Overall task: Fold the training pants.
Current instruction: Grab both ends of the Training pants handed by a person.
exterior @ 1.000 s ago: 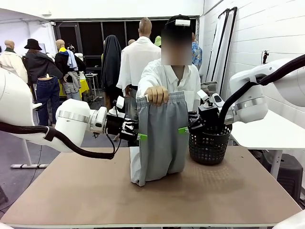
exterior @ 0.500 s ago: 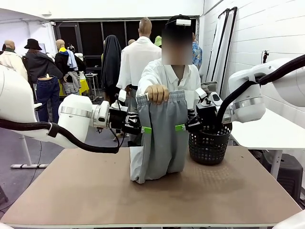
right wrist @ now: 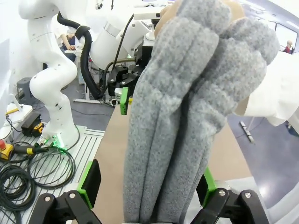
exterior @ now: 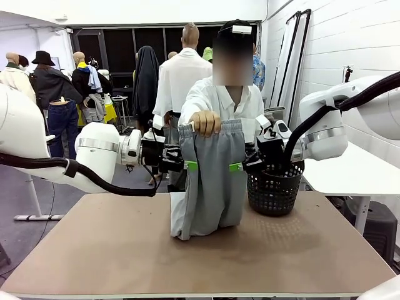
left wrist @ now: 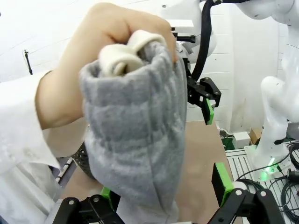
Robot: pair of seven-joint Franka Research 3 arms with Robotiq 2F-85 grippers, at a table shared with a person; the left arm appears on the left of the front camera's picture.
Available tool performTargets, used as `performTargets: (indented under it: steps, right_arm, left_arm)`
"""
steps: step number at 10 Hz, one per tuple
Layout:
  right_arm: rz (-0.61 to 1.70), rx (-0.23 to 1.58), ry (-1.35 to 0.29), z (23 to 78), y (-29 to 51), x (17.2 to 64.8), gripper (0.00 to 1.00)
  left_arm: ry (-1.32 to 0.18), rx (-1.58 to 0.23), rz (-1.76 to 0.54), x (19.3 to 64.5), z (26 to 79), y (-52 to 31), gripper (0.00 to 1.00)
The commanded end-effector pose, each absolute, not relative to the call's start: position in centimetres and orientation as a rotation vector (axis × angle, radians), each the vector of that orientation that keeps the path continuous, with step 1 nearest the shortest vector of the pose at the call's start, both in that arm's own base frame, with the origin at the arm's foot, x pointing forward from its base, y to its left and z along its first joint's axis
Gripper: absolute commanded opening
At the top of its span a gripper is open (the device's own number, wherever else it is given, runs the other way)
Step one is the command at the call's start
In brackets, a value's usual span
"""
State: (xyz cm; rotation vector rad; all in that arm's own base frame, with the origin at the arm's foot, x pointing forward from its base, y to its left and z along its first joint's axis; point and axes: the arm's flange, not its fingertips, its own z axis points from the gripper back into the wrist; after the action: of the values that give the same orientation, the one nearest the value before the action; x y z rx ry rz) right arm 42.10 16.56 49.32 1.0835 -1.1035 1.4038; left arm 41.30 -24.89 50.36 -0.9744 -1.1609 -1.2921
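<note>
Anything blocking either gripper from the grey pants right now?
Nothing visible. The pants hang from the person's hand at the waistband; the left gripper and right gripper stand open with the fabric's side edges between their jaws. The black basket sits on the right gripper's outer side, not in between.

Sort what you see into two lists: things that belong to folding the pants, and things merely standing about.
Job in hand: pants, held up by the person's hand; left end effector and right end effector, both open at the pants' sides; table.
Standing about: basket; side table.
</note>
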Motion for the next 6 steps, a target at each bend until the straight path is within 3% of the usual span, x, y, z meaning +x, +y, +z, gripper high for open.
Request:
performTargets:
  steps: [1,6]
  right_arm:
    - [1.396,1.08,-1.147,49.5,16.8,42.0,1.0]
    - [1.353,1.076,-1.175,49.5,17.3,42.3,1.0]
  left_arm:
    - [-1.182,-0.962,-1.214,40.4,50.2,-24.0,1.0]
    - [-1.221,-0.939,-1.151,40.9,50.3,-22.8,1.0]
